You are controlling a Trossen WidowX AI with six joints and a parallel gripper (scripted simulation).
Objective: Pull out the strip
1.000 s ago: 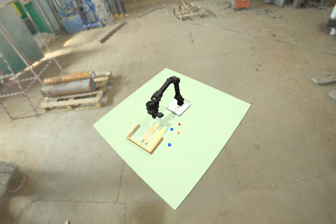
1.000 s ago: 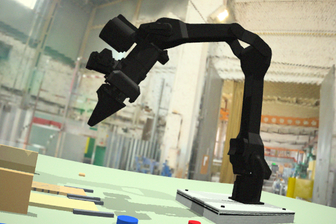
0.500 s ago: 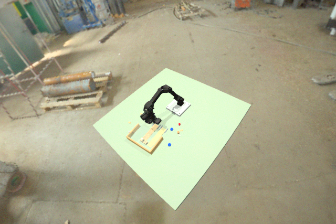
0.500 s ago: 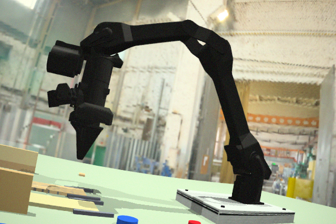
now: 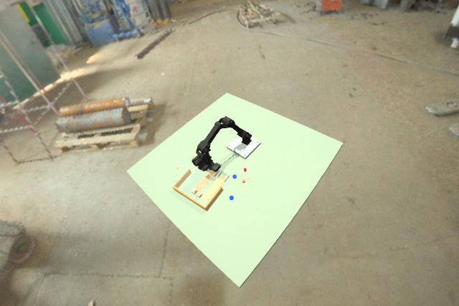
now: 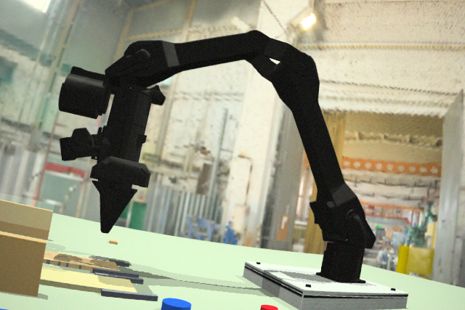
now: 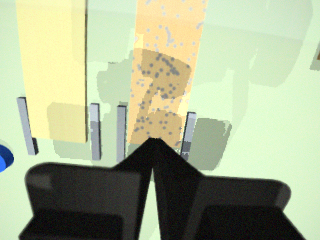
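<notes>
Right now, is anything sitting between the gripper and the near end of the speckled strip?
Nothing visible does. The gripper, shut and holding nothing, hangs just above the near end of the speckled strip, which lies between two grey rails. The plain yellow strip lies off to one side.

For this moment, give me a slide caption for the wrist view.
Shut, empty gripper poised over the near end of the speckled strip, plain yellow strip alongside.

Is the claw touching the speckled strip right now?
Apart. In the exterior view the shut claw's tip hangs above the mat, with background visible beneath it. The wrist view only shows the tip lined up over the speckled strip's near end.
</notes>
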